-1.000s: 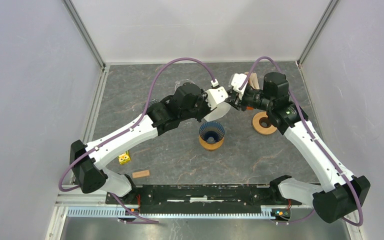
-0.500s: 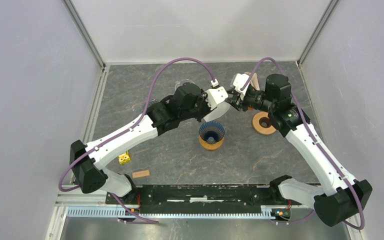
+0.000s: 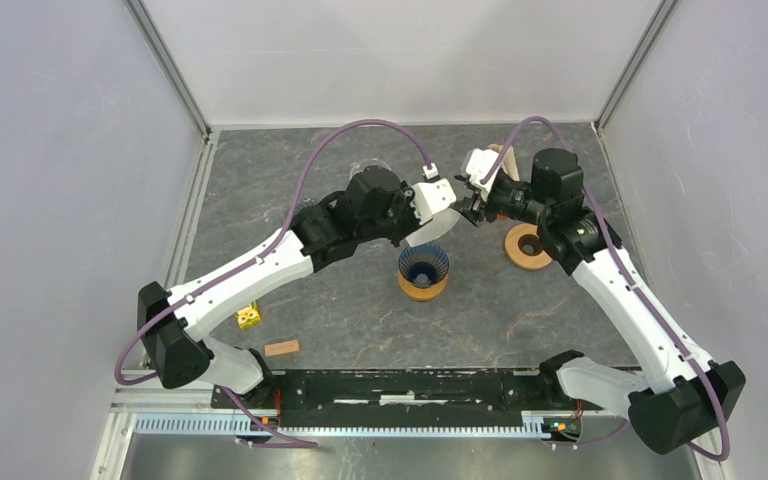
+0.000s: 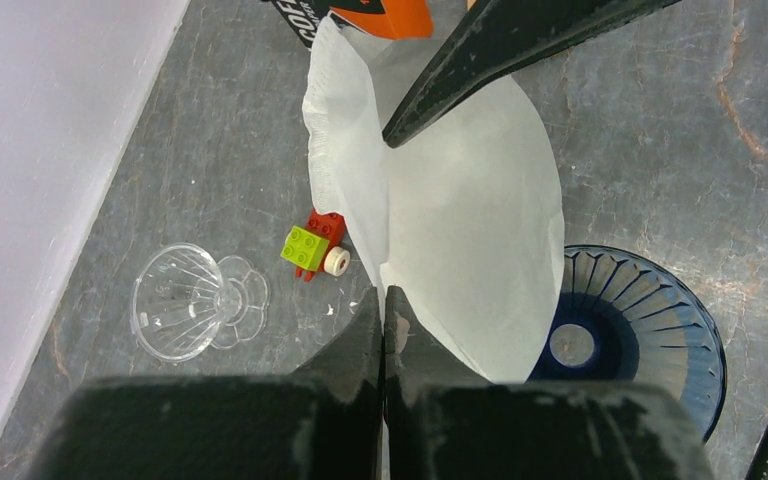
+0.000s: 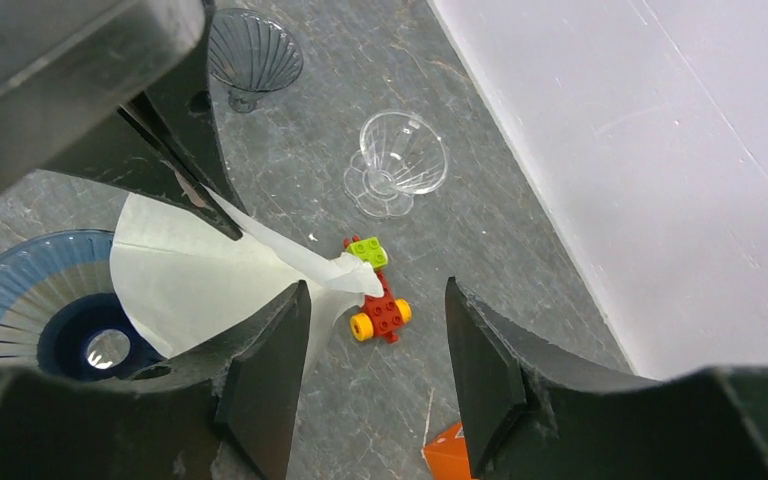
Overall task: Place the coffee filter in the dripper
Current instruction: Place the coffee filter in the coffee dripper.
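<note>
Nearest, a wooden block (image 3: pixel 281 348) and a yellow brick (image 3: pixel 249 317) lie on the grey marbled table (image 3: pixel 340 300). Beyond, the left gripper (image 4: pixel 382 305) pinches the coffee filter (image 4: pixel 460 220) above the blue dripper (image 4: pixel 650 320); the right gripper (image 5: pixel 376 288) gapes at its far edge, white walls (image 3: pixel 60 200) around.

The desk (image 3: pixel 360 300) is a dark grey slab with a marbled look, run through with pale and rusty veins. Plain, pale lilac-white panels close it in: a left wall (image 3: pixel 60 150), a back wall (image 3: pixel 400 60) and a right wall (image 3: pixel 730 150). Bare metal posts (image 3: pixel 168 65) stand slanting at the two far corners. A black bar (image 3: pixel 410 385) runs along the near edge, and a slotted pale strip (image 3: pixel 390 425) lies in front of it. The light is soft and even.
</note>
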Robot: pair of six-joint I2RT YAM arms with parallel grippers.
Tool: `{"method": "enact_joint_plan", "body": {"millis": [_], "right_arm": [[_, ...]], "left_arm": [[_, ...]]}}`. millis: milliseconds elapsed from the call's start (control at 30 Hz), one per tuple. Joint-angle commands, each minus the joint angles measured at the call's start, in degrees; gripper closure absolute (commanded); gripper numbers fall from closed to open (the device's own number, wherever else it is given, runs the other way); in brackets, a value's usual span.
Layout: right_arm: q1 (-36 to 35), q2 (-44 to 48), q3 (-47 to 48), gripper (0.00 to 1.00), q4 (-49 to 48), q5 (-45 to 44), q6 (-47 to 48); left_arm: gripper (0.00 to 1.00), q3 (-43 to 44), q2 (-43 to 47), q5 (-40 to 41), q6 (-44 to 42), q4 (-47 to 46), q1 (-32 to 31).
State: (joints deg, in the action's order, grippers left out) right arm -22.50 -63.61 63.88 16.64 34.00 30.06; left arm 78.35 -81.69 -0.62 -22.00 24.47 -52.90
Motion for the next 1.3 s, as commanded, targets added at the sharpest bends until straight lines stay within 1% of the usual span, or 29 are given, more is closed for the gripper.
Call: {"method": "enact_joint_plan", "body": {"millis": [0,267,567,733,900,967,1200,1267], "right_arm": [[-0.29,-0.67,1.94,0.41,-1.40,2.87,-1.09],[-0.35,-1.12,1.61,0.44,-0.14,6.17,0.80],[-0.35,-1.34,1.83,0.58,0.37,5.60,0.54],[-0.35,-1.17,1.31,0.61,-0.67,4.44,-1.15],[-0.37,-0.73,0.85,0.68,-2.44,4.50,-3.51],[-0.44,-0.63,0.49,0.71,-3.11,4.32,-4.43],[-0.48,-0.04,-1.06,0.79,-5.02,2.47,-6.76],[-0.52,0.31,-1.59,0.83,-5.48,1.63,-7.20]], "left_arm": [[0.98,0.29,2.17,-1.88,-2.65,0.55,-0.27],[0.98,0.14,2.32,-1.75,-2.87,0.75,-0.26],[0.98,0.22,2.45,-1.00,-2.93,0.60,-0.27],[0.98,0.23,2.58,-0.33,-2.74,0.10,-0.27],[0.98,0.05,2.49,0.40,-1.54,-0.99,-0.22],[0.98,0.10,2.42,2.68,-0.49,-1.65,-0.26],[0.98,0.14,2.24,6.14,3.18,-3.97,-0.22],[0.98,0.23,2.17,6.39,3.45,-4.08,-0.22]]}}
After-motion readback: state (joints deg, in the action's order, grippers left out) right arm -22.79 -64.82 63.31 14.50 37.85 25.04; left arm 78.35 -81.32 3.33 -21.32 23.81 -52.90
